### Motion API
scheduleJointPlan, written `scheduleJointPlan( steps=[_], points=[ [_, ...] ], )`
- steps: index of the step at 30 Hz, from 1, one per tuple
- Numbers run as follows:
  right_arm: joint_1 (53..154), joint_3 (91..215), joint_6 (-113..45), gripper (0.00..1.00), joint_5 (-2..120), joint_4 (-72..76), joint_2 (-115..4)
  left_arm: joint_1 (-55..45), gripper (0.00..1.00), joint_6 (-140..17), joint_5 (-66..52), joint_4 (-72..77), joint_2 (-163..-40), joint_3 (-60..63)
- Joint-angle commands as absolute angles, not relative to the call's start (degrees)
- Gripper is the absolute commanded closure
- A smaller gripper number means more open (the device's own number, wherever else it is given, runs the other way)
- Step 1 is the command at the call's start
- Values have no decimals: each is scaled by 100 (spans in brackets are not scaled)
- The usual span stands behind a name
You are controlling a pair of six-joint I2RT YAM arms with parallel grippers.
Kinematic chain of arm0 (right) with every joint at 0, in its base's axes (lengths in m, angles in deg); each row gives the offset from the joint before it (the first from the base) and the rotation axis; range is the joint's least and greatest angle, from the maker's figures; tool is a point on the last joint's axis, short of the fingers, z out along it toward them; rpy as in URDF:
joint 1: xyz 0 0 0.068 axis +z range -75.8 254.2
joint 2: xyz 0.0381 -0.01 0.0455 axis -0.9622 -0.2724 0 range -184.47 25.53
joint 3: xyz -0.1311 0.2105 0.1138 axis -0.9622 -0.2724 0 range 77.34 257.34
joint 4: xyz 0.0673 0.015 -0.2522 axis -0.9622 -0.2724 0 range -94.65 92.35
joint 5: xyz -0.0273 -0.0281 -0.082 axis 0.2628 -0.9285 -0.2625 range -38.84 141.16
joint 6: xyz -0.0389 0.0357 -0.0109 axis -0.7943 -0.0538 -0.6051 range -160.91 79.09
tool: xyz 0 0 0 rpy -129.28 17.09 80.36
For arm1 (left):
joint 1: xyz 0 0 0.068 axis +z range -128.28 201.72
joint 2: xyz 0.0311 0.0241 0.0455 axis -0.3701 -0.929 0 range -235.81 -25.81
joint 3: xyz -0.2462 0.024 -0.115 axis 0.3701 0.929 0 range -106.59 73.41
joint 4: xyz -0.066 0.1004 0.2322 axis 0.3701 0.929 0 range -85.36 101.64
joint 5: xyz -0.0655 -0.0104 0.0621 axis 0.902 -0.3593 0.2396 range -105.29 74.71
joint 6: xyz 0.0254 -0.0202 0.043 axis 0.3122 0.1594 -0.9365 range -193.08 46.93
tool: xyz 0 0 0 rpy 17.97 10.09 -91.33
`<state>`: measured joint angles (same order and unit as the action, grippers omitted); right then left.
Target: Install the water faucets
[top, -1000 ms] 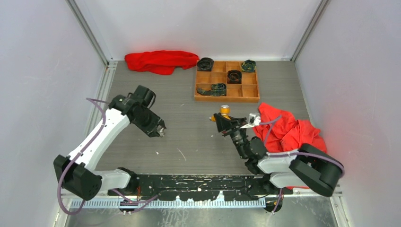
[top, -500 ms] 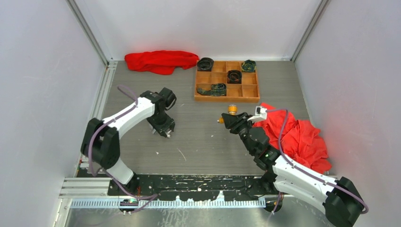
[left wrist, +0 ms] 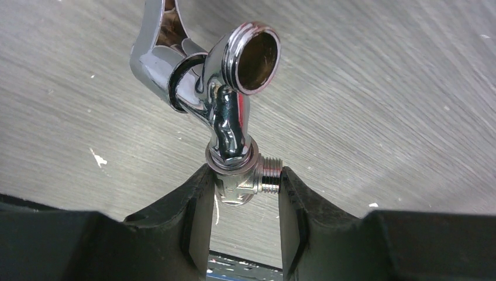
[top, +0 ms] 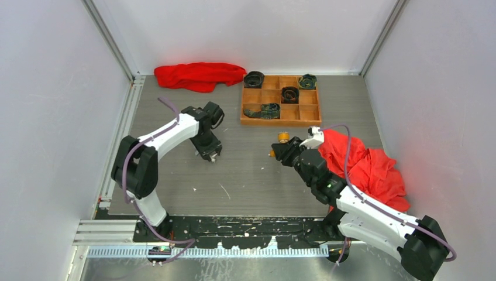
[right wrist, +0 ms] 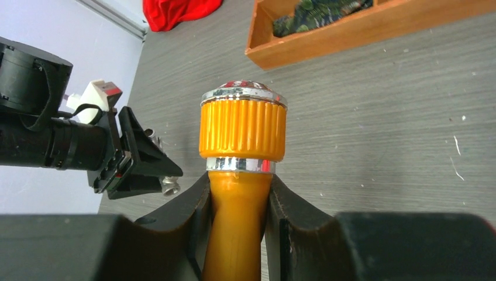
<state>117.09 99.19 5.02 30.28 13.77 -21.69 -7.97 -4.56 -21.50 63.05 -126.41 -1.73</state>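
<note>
Both sides have a firm hold. The left tool (left wrist: 243, 193) is clamped on the threaded base of the shiny silver faucet (left wrist: 225, 111), which sits low over the grey surface (top: 245, 175), left of centre, with its round mouth turned back toward the wrist. The right tool (right wrist: 238, 199) is closed around the orange-yellow faucet (right wrist: 243, 132) just below its ribbed knob. It is near the front of the wooden tray (top: 281, 122) and beside a red cloth (top: 368, 167). From the right wrist view, the left tool stands apart, off to the side

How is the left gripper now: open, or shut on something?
Shut on the silver faucet: the left gripper's jaws clamp both sides of its threaded base.
</note>
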Motion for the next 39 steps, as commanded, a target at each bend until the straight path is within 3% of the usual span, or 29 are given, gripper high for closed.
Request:
scheduleJointPlan(
  steps=[1,5,23,24,25,26,39],
  points=[
    [11575,10596,137,100,3249,1099,-2261,-810,100,-1082,-2006,5452,-11888,-53],
    [11416,10769,250,100,3617,1019,-2459,-807,100,-1256,-1681,4908,-11738,281],
    [11404,10626,225,100,3510,1028,-2285,-817,99,-2135,-1750,5379,-12080,36],
    [11406,10633,228,100,3530,1054,-2311,-816,92,-2301,-1634,5258,-12033,73],
    [11406,10634,229,100,3548,1081,-2342,-824,18,-2343,-1630,5227,-11958,115],
    [11403,10642,227,100,3563,1103,-2377,-825,2,-2335,-1714,5224,-11876,172],
    [11408,11116,-108,100,4293,995,-2636,-906,0,-2816,-1475,4662,-10761,427]
  ],
)
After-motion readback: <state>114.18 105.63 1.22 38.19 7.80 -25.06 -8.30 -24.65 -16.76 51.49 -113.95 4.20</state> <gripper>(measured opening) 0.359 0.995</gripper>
